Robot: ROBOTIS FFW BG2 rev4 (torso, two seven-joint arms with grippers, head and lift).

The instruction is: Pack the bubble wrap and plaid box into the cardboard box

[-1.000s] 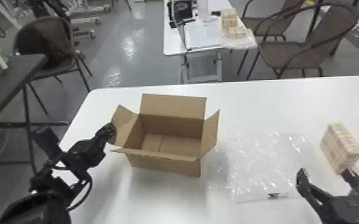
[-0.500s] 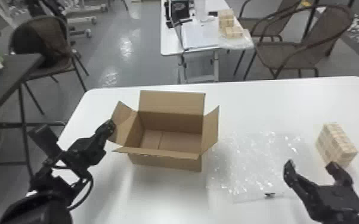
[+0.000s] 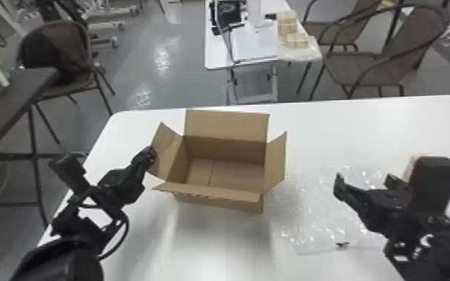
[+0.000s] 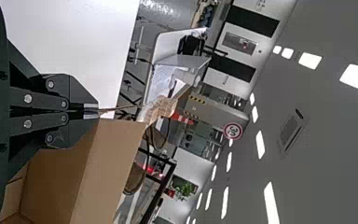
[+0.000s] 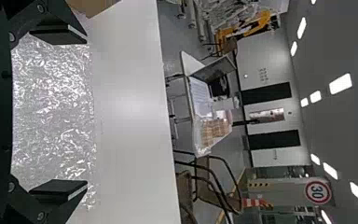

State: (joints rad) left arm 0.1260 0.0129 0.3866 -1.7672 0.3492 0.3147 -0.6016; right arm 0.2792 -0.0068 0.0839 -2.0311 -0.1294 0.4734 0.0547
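Observation:
My left gripper [image 3: 149, 154] is at the left flap of the open, empty cardboard box [image 3: 218, 205]. In the left wrist view that gripper [image 4: 98, 110] has its fingers closed on the thin flap of the cardboard box [image 4: 58, 179]. Flat on the table, right of the box, lies the clear bubble wrap [image 3: 312, 215]. My right gripper [image 3: 366, 180] stands open over it. Nothing is between the right gripper's [image 5: 81, 113] spread fingers, with the bubble wrap [image 5: 56, 116] spread out behind them. The plaid box [image 3: 409, 165] is mostly hidden behind the right gripper.
A small dark object [image 3: 342, 244] lies near the wrap's front edge. Beyond the white table [image 3: 366, 123] stand a second table [image 3: 216, 56] with wooden blocks and papers, and several chairs. A dark table [image 3: 30, 84] is at the far left.
My right gripper has moved left and farther from the robot, from near the plaid box to above the bubble wrap, its arm now covering most of the plaid box. The left gripper has moved a little to the right, shifting the cardboard box with it.

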